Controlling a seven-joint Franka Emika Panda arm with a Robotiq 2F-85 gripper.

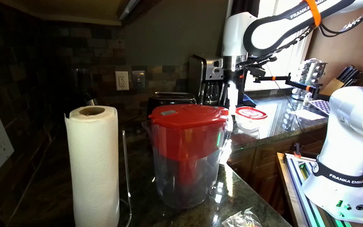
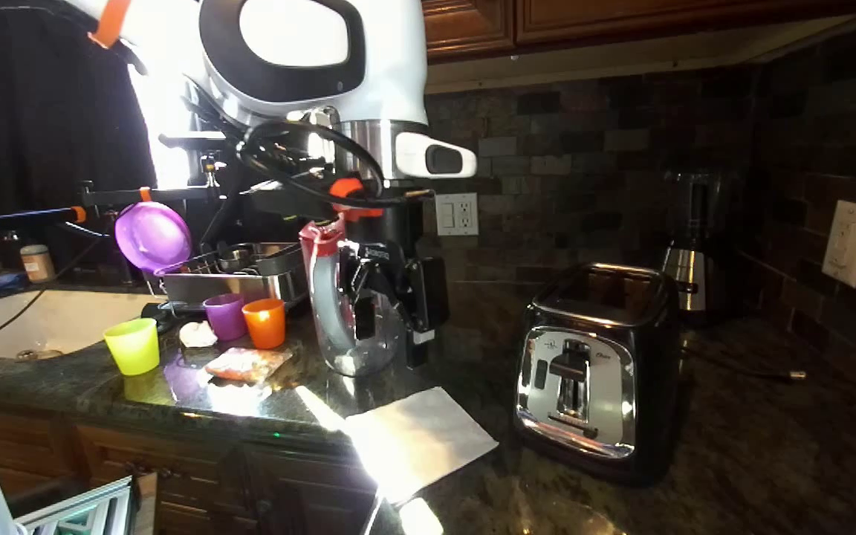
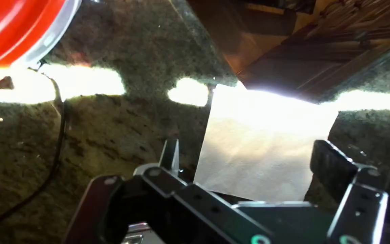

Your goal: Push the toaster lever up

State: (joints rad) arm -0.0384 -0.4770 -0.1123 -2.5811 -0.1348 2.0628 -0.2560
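The toaster [image 2: 597, 371] — black, with shiny edges and a mirror-like front — stands upright on the dark stone countertop [image 2: 762, 461]; in an exterior view its dark lever [image 2: 569, 364] shows on that front. Near it lies a sheet of paper [image 2: 435, 435], partly in glaring light. The pincer [image 3: 245, 150] stands wide and apart from the toaster; in the wrist view the sheet shows below, between its spread fingers [image 3: 332, 162]. Behind the toaster, in the dim corner, is a tall appliance [image 2: 684, 275] with a metallic base. In an exterior view the pitcher [image 1: 187, 151], clear with a red lid, hides much of the toaster — just right of which, there, is the coffee maker [image 1: 212, 74], with a red-lidded container [image 1: 250, 119] near. The paper-towel roll [image 1: 94, 167] stands upright to the left of the pitcher. Well apart from the toaster, a yellow-green cup [image 2: 133, 347], a purple cup [image 2: 225, 316] and an orange cup [image 2: 264, 323] stand by a dish rack [image 2: 212, 292].
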